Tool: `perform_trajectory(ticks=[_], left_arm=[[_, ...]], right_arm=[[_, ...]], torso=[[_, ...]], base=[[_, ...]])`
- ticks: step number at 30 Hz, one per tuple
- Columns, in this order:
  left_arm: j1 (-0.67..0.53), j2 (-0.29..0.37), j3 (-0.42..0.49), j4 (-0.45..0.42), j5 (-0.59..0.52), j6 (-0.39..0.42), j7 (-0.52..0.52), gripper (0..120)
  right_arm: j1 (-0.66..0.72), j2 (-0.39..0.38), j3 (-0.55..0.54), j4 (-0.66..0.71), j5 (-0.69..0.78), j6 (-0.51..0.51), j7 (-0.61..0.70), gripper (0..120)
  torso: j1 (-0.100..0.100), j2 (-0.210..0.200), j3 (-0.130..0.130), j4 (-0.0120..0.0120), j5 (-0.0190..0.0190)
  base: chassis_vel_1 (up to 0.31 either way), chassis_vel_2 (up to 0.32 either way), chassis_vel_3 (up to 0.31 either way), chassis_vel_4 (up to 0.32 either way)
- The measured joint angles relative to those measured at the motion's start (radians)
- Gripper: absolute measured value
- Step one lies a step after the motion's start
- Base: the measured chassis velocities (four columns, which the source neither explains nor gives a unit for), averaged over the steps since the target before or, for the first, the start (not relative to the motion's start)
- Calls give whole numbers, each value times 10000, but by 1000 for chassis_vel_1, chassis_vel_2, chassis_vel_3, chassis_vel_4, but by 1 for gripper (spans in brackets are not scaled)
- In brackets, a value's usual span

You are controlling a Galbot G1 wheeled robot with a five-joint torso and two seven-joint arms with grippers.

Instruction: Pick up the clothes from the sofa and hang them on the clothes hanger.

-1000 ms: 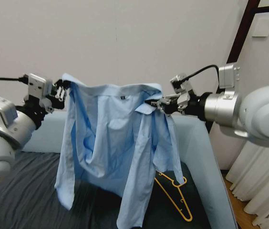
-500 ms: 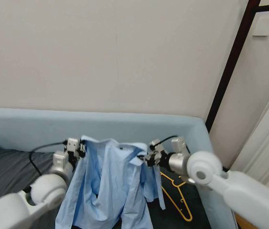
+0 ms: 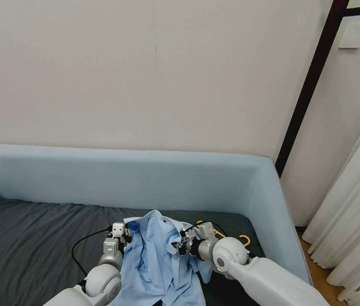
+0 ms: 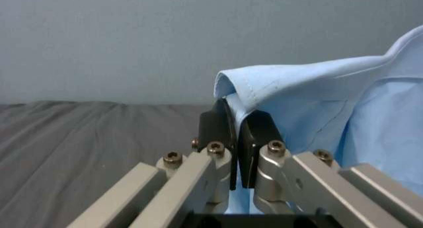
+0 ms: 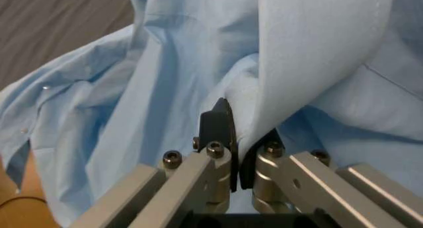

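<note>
The left gripper (image 3: 117, 231) holds the shirt (image 3: 151, 258) at its 10 o'clock shoulder, jaws clamped on a folded edge. The right gripper (image 3: 183, 244) is clamped on the 2 o'clock shoulder. Gripping both shoulders apart probably keeps the collar spread for the hanger (image 3: 246, 240), which lies on the sofa (image 3: 167, 178) at 3 o'clock of the right gripper. The shirt sags onto the seat. The head view gives this layout; the wrist views add cloth nipped between each pair of pads.
</note>
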Motion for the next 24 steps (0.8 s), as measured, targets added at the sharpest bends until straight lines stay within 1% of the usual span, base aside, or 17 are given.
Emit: perform_trajectory(ticks=[4, 9, 10, 13, 14, 18, 20, 22, 24], left_arm=[[-144, -56, 38, 168, -15, 0, 21, 0], [-191, 7, 19, 250, -10, -1, 35, 0], [-191, 7, 19, 250, -10, -1, 35, 0], [-216, 68, 16, 186, 14, -10, 33, 0], [-235, 64, 15, 110, 20, -12, 20, 0], [-260, 34, 14, -21, 23, -12, -79, 0], [-292, 42, -16, -136, 56, -10, -168, 0], [-315, 85, -47, -212, 53, -8, -215, 0], [-411, 301, -137, -412, -18, -3, -292, 0]], right_arm=[[66, -81, -58, -316, -191, 161, -194, 0], [314, -600, -544, -541, -1227, 416, -654, 0], [314, -600, -544, -541, -1227, 416, -654, 0], [983, -789, -1015, -791, -1990, 644, -1065, 0], [1465, -800, -1311, -955, -2345, 795, -1270, 0], [2384, -688, -1954, -1415, -2955, 1225, -1731, 0], [2986, -531, -2318, -1807, -3613, 1719, -2238, 0], [3161, -498, -2412, -1877, -3787, 1842, -2376, 0], [3532, -530, -2493, -1749, -3803, 1982, -2607, 0]], torso=[[0, 0, -1, 2, 1], [-1, 0, 0, 0, 1], [-1, 0, 0, 0, 1], [-1, 0, 0, 0, 1], [0, 1, -1, 1, -1], [0, 0, 0, 4, -2], [0, 0, 0, 4, -3], [0, 0, 0, 5, -3], [0, 0, 1, 2, -1]], base=[[0, 0, 0, 0], [0, 0, 0, 0], [0, 0, 0, 0], [0, 0, 0, 0], [0, 0, 0, 0], [0, 0, 0, 0], [0, 0, 0, 0], [0, 0, 0, 0], [0, 0, 0, 0]])
